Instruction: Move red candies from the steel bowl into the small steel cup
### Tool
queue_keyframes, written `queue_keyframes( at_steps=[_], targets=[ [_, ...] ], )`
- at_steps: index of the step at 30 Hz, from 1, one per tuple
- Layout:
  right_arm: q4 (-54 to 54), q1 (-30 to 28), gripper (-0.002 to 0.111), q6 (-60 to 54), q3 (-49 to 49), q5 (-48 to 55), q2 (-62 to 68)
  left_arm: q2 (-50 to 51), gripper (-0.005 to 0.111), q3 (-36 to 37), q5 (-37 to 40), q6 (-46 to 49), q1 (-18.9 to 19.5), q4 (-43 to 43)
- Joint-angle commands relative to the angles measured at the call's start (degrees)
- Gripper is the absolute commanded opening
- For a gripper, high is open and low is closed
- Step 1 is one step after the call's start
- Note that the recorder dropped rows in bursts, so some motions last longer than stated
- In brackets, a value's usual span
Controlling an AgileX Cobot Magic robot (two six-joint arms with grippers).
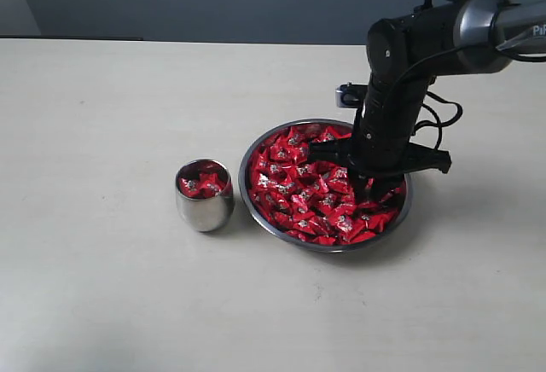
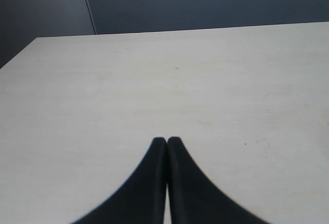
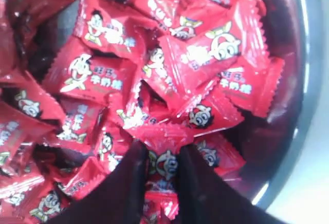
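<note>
The steel bowl [image 1: 256, 146] sits right of the table's middle, heaped with red candies [image 1: 299, 193]. My right gripper [image 1: 368, 191] reaches straight down into the bowl's right side. Seen from the right wrist, its two dark fingers [image 3: 128, 183] press on a red candy [image 3: 165, 162] with a cartoon face, amid the heap [image 3: 169, 64], close to the bowl's wall [image 3: 300, 106]. The small steel cup [image 1: 205, 206] stands just left of the bowl with a few red candies [image 1: 205, 183] in it. My left gripper [image 2: 166, 141] is shut with nothing in it, over bare table.
The pale table [image 1: 102, 133] stretches wide around bowl and cup, with a dark wall behind. The right arm's black body [image 1: 401, 99] leans over the bowl's right rim. The left wrist view holds only bare tabletop [image 2: 180, 80].
</note>
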Motion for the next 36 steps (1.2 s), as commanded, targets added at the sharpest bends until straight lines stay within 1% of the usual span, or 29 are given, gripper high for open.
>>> queue_keyframes(
  at_steps=[1,6,18,24,30,32,34,36],
  targets=[
    [-2.4,-0.1,0.014,-0.3,-2.8,2.3,-3.1,-0.3,0.0,0.3,-0.4,-0.1,-0.4,0.1],
    [-2.0,-0.1,0.014,-1.3,-7.9,6.0,-4.0,-0.3,0.0,0.3,-0.4,-0.1,-0.4,0.1],
    [-2.0,-0.1,0.014,-3.6,-7.9,7.1,-0.9,-0.3,0.0,0.3,-0.4,-0.1,-0.4,0.1],
    [-2.1,0.7,0.014,-3.6,-7.9,5.3,-0.1,-0.3,0.0,0.3,-0.4,-0.1,-0.4,0.1],
    [-2.4,0.8,0.014,-4.2,-7.9,5.5,1.5,-0.3,0.0,0.3,-0.4,-0.1,-0.4,0.1],
    [-2.4,0.9,0.014,-4.9,-7.9,5.5,2.0,-0.3,0.0,0.3,-0.4,-0.1,-0.4,0.1],
    [-2.1,0.9,0.018,-5.9,-7.9,5.5,2.5,-0.3,0.0,0.3,-0.4,-0.1,-0.4,0.1],
    [-2.0,0.9,0.024,-6.5,-7.9,5.5,3.0,-0.3,0.0,0.3,-0.4,-0.1,-0.4,0.1]
  ],
)
